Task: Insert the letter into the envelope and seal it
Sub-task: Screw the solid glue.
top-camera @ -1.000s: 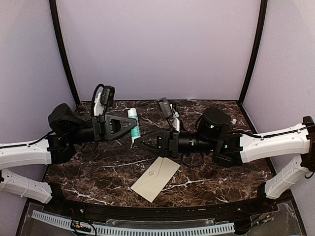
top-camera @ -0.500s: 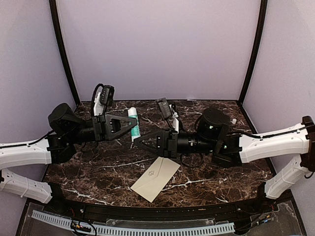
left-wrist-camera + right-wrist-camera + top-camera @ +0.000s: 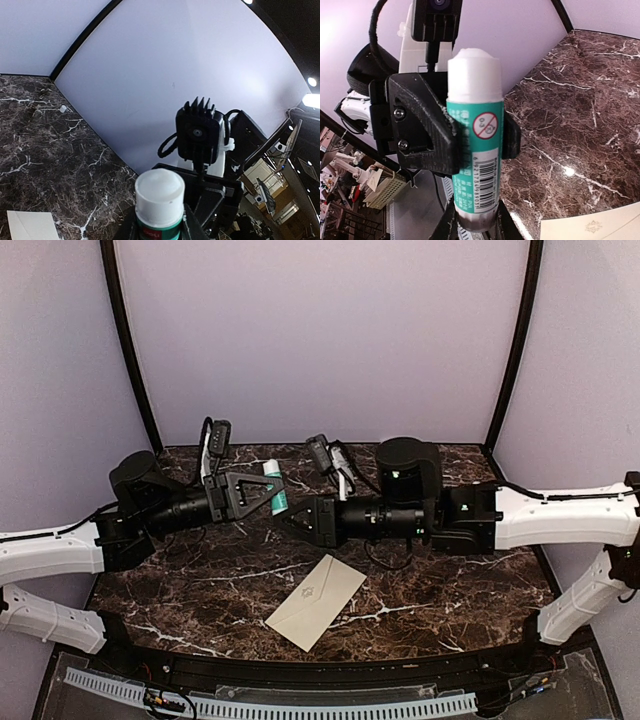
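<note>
Lying flat on the marble table (image 3: 200, 580) at lower centre of the top view: envelope (image 3: 316, 602), long axis diagonal, lower left to upper right. Cream-beige, small faint emblem facing up. Left gripper (image 3: 268, 490) jaws clamp the glue stick (image 3: 472, 100) mid-body; right gripper (image 3: 472, 225) jaws pinch its base.
</note>
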Robot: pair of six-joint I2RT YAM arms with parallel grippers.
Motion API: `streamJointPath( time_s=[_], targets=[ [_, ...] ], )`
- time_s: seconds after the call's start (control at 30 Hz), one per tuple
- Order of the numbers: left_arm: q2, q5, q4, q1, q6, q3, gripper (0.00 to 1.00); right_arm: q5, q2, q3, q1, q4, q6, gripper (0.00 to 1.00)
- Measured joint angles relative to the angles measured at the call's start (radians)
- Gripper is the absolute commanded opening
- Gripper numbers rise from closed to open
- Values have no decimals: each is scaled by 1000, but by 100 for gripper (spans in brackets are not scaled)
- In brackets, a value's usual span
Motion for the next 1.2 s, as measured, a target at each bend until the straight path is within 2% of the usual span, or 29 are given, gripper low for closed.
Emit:
streamJointPath(
  time_s=[0.2, 0.47, 0.53, 0.67, 0.77, 0.93, 1.2],
  targets=[
    [2, -101, -84, 0, -1, 0, 0, 87, 62, 95, 0, -157, -27, 5],
    [15, -165, -138, 4, -35, -20, 0, 199, 135, 176, 21, -285, -27, 11],
    [15, -175, -142, 5, -37, -32, 0, 217, 152, 195, 26, -313, -27, 15],
    [16, -180, -142, 5, -36, -43, 0, 229, 165, 208, 31, -336, -38, 33],
    [18, -130, -140, 1, -36, -43, 0, 235, 163, 205, 26, -299, -52, 51],
    [21, -83, -136, 3, -37, -25, 0, 191, 94, 85, 0, -176, -59, 67],
    [21, -33, -142, 5, -50, -10, 0, 5, -74, -160, -24, 117, -47, 69]
  ],
)
